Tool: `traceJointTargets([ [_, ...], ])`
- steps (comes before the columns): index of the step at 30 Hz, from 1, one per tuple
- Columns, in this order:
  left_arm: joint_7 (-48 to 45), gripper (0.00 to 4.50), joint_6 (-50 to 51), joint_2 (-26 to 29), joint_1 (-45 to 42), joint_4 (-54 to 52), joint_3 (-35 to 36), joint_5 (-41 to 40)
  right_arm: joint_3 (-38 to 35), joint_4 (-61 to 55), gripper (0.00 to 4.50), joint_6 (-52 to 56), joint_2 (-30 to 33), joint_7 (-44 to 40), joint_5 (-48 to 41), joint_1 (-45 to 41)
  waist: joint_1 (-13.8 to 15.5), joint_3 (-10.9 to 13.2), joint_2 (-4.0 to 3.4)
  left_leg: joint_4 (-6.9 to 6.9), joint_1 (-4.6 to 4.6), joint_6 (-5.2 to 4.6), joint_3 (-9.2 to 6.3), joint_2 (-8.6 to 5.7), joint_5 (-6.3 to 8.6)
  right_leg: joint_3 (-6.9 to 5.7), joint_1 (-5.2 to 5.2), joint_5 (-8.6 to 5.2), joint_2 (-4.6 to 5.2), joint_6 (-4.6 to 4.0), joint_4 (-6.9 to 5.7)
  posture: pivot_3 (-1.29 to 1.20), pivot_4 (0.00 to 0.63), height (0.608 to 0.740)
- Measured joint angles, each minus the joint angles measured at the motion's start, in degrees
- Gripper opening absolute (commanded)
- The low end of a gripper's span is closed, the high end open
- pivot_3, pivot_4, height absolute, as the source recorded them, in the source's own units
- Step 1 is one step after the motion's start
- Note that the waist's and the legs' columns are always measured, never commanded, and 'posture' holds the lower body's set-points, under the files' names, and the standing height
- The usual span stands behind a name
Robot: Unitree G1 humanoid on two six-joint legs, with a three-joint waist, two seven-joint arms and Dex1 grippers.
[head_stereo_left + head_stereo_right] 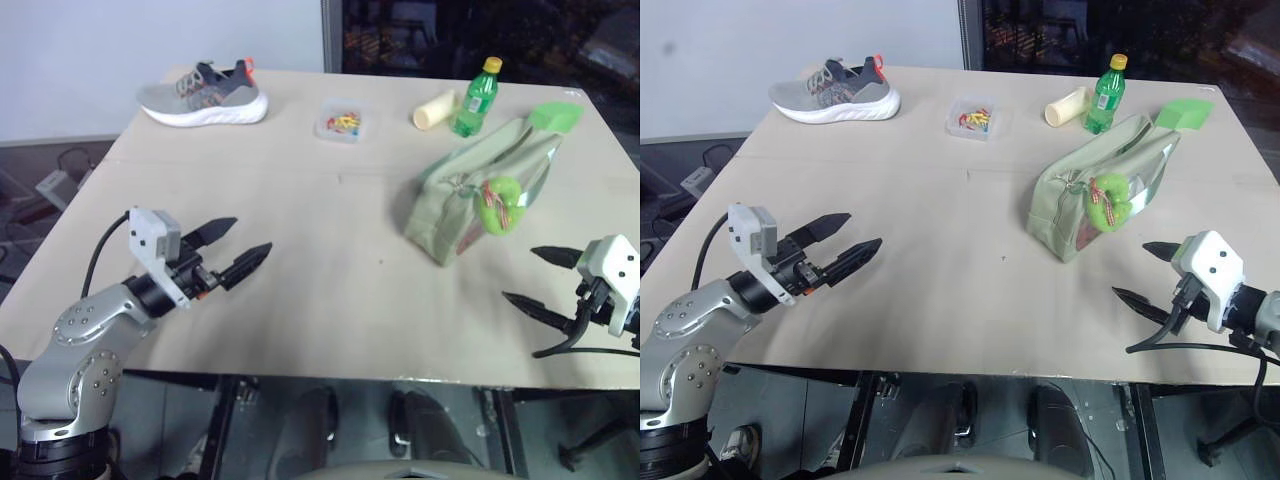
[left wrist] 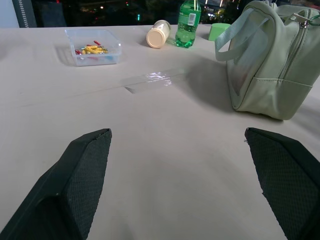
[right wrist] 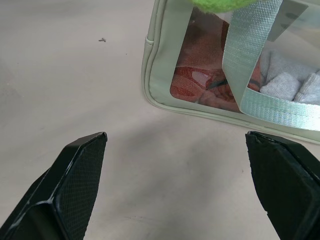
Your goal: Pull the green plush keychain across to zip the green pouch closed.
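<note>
Now, step: I must reach the keychain (image 1: 502, 207) with my right gripper (image 1: 538, 278).
How to do it well: pinch the plush near the zipper and pull along the zipper line, not upward.
Left gripper: wide open, holds nothing, well apart from the pouch.
Right gripper: wide open, empty, near the pouch.
Pouch: right side of the table (image 1: 330, 260), pale green, clear window, red contents.
Keychain: lime-green fuzzy ring, hanging at the pouch's near end.

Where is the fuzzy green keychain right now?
In the head views the green plush keychain hangs on the near side of the green pouch, on the table's right half, just beyond the open right claw.
</note>
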State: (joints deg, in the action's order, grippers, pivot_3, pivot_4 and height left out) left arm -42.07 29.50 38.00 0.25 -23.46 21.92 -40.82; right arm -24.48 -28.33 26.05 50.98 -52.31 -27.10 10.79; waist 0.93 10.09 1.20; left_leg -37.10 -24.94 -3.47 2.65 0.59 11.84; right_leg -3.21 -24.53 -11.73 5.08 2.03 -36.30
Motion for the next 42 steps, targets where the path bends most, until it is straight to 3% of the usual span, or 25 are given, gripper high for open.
traceJointTargets([
  [2,-0.1,4.44,0.0,0.0,0.0,0.0,0.0,-0.2,0.0,0.1,4.50,-0.2,0.1,-0.1,0.2,-0.1,0.0,0.0,0.00,0.00,0.01,0.00,0.00,0.00,0.00,0.00,0.00,0.00,0.00,0.00,0.00,0.00,0.150,0.740],
  [12,-12.4,4.44,-2.7,-0.8,-1.3,-2.4,-2.5,-6.5,1.0,12.2,4.50,-13.8,12.7,-3.7,12.2,-11.4,-0.2,0.1,-0.10,-0.03,0.03,-0.20,0.13,0.00,-0.11,-0.08,0.00,0.00,-0.08,0.00,-0.01,0.00,0.150,0.740],
  [14,-13.6,4.44,-3.0,-0.7,-2.2,-3.0,-3.3,-6.6,4.0,15.5,4.50,-17.8,15.2,-3.9,15.1,-17.1,-0.3,0.1,-0.16,-0.06,0.06,-0.21,0.18,-0.01,-0.12,-0.05,-0.01,0.01,-0.07,-0.01,-0.06,0.00,0.150,0.740],
  [17,-14.3,4.44,-3.7,-0.9,-3.1,-3.5,-4.8,-6.6,13.3,23.3,4.50,-28.2,17.0,-4.5,22.4,-32.4,-0.6,0.1,-0.23,-0.08,0.14,-0.10,0.20,0.00,-0.06,-0.06,-0.03,0.01,-0.08,-0.02,-0.10,0.00,0.150,0.740],
  [22,-14.1,4.44,-4.9,-2.0,-4.3,-3.3,-6.8,-6.4,29.9,41.4,4.50,-46.9,10.5,-7.4,34.0,-56.0,-1.1,0.2,-0.22,-0.06,0.04,-0.25,0.22,-0.01,-0.15,-0.04,-0.04,0.04,-0.38,-0.06,-0.06,0.00,0.150,0.740],
  [25,-13.4,4.50,-5.8,-2.3,-3.8,-3.3,-6.6,-5.9,35.1,49.2,3.88,-53.8,7.0,-8.9,37.0,-60.7,-0.9,0.2,-0.20,-0.08,-0.01,-0.08,0.24,-0.02,-0.26,-0.02,-0.04,0.15,-0.40,-0.23,-0.03,0.00,0.150,0.740],
  [32,-10.8,4.50,-8.1,-3.3,-0.1,-4.7,-6.2,-5.1,39.6,62.8,0.51,-64.9,3.8,-10.5,40.7,-66.7,-1.0,0.2,-0.22,-0.10,0.04,-0.09,0.30,-0.02,-0.25,0.04,-0.02,0.17,-0.40,-0.24,-0.03,0.00,0.150,0.740],
  [34,-10.0,4.50,-8.9,-3.7,0.6,-5.2,-6.1,-4.3,39.6,63.8,0.16,-63.7,2.7,-11.2,40.0,-67.5,-1.2,0.2,-0.22,-0.10,0.09,-0.17,0.29,0.00,-0.21,0.04,-0.01,0.17,-0.39,-0.24,-0.12,0.00,0.150,0.740],
  [37,-8.8,4.50,-10.0,-4.4,1.5,-5.3,-6.1,-3.1,39.0,62.8,0.16,-56.1,0.2,-12.4,37.1,-67.9,-1.6,0.2,-0.24,-0.16,0.18,-0.27,0.30,0.02,-0.15,0.10,-0.03,0.17,-0.34,-0.26,-0.36,0.00,0.150,0.740],
  [42,-6.7,4.50,-12.2,-5.6,1.9,-4.9,-6.7,0.4,36.6,48.0,0.16,-28.8,-2.6,-13.1,33.3,-67.3,-1.5,0.2,-0.31,-0.16,0.15,-0.26,0.28,0.04,-0.14,0.07,-0.11,0.18,-0.09,-0.29,-0.44,0.00,0.150,0.740],
])
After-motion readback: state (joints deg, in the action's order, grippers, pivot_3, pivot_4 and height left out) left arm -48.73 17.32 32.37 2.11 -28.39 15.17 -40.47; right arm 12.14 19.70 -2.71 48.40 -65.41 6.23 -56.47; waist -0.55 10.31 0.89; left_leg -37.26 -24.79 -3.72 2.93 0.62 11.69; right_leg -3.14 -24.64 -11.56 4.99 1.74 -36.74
